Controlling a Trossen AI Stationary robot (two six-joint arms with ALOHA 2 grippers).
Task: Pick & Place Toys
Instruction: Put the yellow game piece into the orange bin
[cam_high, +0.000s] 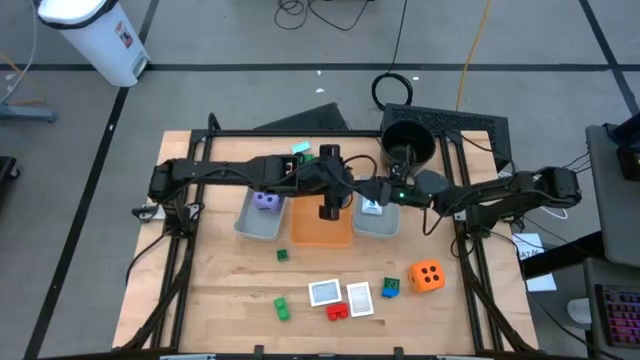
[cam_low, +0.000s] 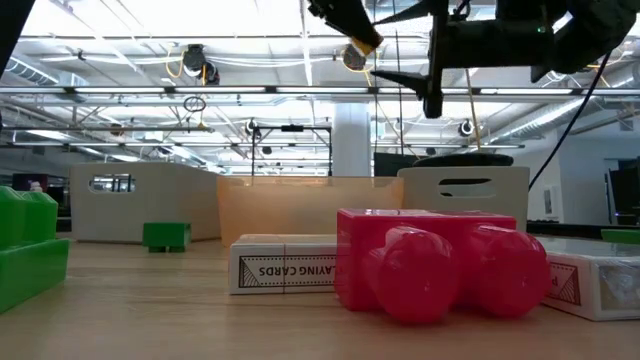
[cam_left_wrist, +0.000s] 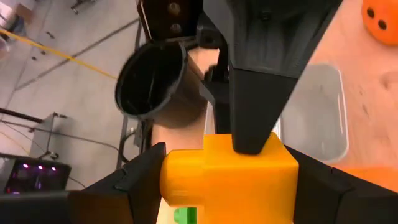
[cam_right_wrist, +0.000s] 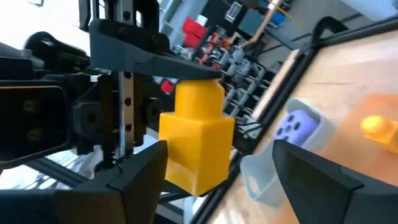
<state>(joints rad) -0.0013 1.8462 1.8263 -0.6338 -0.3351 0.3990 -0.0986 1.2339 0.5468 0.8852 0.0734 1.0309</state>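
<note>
My left claw (cam_left_wrist: 227, 186) grips the yellow brick (cam_left_wrist: 230, 171) end to end. My right claw (cam_right_wrist: 219, 163) straddles it, slack. The orange tray (cam_high: 306, 236) sits straight below.

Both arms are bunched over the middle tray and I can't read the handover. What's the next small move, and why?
Probably close the right gripper on the yellow brick. The left gripper clamps it above the orange tray, while the right one straddles it with one finger standing clear, so letting go now would likely drop it.

Glossy plastic yellow brick (cam_right_wrist: 196, 144), matt wood table (cam_high: 230, 290)
</note>
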